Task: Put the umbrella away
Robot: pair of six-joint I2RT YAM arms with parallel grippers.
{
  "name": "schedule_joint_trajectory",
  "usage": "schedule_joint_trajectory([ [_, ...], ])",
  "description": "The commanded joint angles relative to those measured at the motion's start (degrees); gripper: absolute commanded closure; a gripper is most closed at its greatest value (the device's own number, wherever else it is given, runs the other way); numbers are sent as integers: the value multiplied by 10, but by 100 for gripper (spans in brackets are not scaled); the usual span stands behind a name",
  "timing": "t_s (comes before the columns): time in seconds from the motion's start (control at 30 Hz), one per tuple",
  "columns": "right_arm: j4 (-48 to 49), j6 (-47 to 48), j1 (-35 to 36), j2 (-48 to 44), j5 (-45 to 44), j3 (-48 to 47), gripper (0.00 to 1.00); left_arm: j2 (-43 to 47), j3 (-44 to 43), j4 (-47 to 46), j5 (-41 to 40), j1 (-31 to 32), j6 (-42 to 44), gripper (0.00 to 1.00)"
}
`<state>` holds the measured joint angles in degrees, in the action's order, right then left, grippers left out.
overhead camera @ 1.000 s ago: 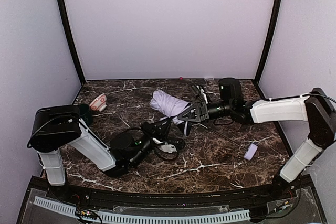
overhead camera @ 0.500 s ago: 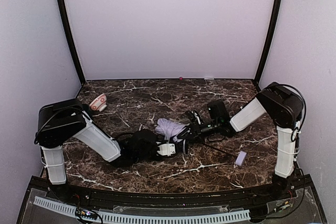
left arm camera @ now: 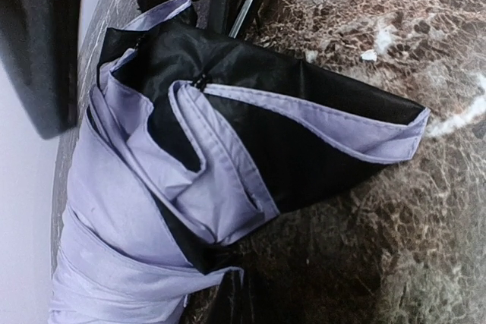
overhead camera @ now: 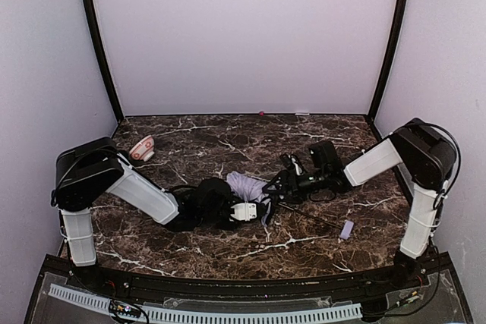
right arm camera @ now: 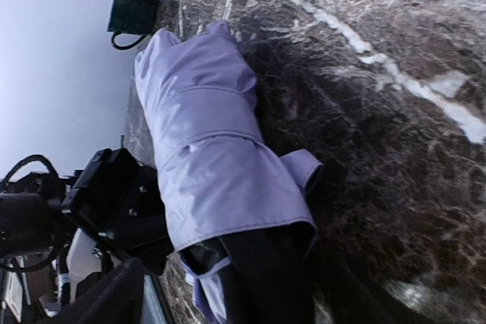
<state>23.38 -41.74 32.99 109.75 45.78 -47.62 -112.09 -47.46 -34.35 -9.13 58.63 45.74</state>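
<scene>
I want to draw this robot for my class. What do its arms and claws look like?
Both the left arm and right arm have white tube-shaped sections joined by chunky black rounded joints. Thin black cables loop by the shoulders. The left gripper and right gripper are black, the left with a small white block.

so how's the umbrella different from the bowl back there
The umbrella is lavender and black fabric; the bowl is white with a red pattern. The umbrella lies bundled mid-table; the bowl sits near the far left corner. Both rest on the marble table.
</scene>
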Motion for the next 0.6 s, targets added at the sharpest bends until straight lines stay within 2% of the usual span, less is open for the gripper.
schedule_joint_trajectory([
  [0.0, -87, 48, -10, -55, -56, 7, 6, -25, 4, 98, 45, -5, -9, 100],
  [0.03, -127, 73, -10, -75, -83, -2, 1, -24, 3, 99, 46, -6, -10, 100],
  [0.13, -253, 164, 10, -155, -218, -45, 0, -22, 8, 93, 50, -10, -16, 100],
  [0.23, -317, 291, 82, -209, -373, -81, 0, -17, 18, 84, 53, -13, -18, 100],
  [0.3, -340, 370, 123, -213, -447, -95, 0, -14, 26, 71, 53, -15, -18, 100],
  [0.57, -364, 616, 152, -126, -473, -139, 0, -10, 71, -16, 48, -18, -10, 100],
])
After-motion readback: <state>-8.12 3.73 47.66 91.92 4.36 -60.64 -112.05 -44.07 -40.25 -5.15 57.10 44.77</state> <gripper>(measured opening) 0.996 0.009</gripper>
